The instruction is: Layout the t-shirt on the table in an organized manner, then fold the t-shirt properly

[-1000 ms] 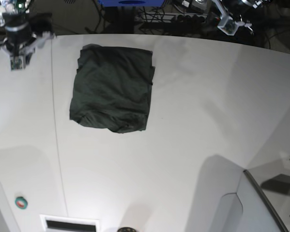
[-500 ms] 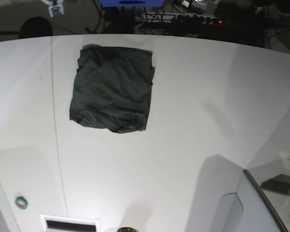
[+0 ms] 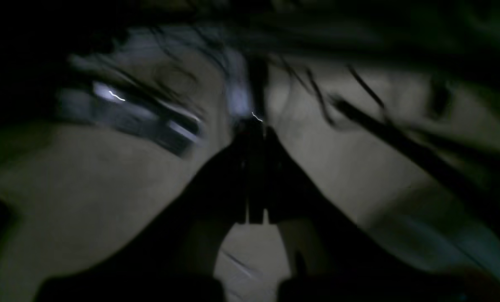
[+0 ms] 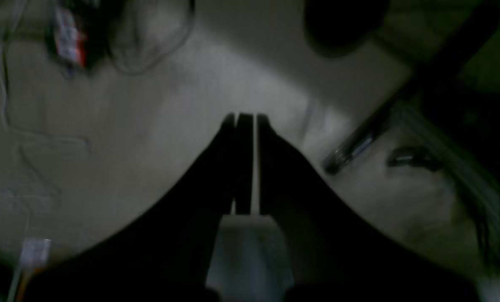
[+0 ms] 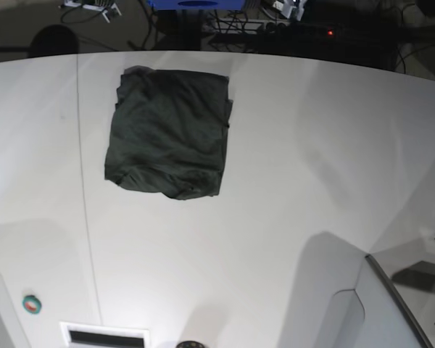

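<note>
T-shirt (image 5: 168,132): folded into rough rectangle, dark green, wrinkled, flat on table (image 5: 290,181) toward 11 o'clock of base view. Left gripper (image 3: 256,126) and right gripper (image 4: 244,119): off table, fingers pressed together, nothing held, over dim cabled floor.

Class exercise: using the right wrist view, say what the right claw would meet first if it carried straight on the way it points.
Probably the pale floor: the shut right claw points at a bare, dim stretch of it beyond its tips. Nothing nearer shows in that line, though blur leaves depth unclear.

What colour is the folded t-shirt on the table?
Dark green, plain with no print. The t-shirt shows best in the base view.
</note>
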Motion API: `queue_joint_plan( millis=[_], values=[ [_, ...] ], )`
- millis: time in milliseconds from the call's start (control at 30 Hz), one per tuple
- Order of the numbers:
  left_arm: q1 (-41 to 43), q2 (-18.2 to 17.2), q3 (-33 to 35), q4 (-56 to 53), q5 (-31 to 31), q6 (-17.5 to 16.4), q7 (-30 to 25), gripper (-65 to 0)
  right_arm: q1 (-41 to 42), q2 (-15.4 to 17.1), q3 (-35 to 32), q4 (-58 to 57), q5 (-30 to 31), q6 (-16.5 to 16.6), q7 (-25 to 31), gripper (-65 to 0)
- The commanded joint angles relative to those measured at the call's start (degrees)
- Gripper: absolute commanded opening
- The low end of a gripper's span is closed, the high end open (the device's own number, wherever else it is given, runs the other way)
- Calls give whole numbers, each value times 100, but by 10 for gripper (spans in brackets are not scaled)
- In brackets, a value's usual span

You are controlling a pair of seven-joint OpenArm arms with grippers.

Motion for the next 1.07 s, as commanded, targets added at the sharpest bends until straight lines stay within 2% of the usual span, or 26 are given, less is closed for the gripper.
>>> queue_joint_plan(
  millis=[0,100,167,267,467,633,733,1033],
  values=[
    [92,-71,0,72,18,50,-4,-650,-120,10,1,-18,-21,-17,103,-629],
    [92,-80,0,283,18,393,5,-650,-173,28,1,149,-21,-17,209,-630],
    [57,-115,0,310,18,472,-4,-650,-270,28,1,378,-21,-17,209,-632],
    [39,-124,0,389,18,472,-48,-650,-314,28,1,738,-21,-17,217,-629],
    [74,-141,0,450,18,490,5,-650,-305,-51,44,765,-12,-17,217,-629],
    [101,-185,0,450,18,490,5,-650,-217,-43,1012,800,-12,-17,217,-629],
    [30,-185,0,450,18,490,-4,-650,-191,-34,1302,800,-21,-17,217,-629],
    [-189,-97,-17,486,18,490,-39,-650,-120,142,1284,932,-30,-17,226,-629]
  ],
)
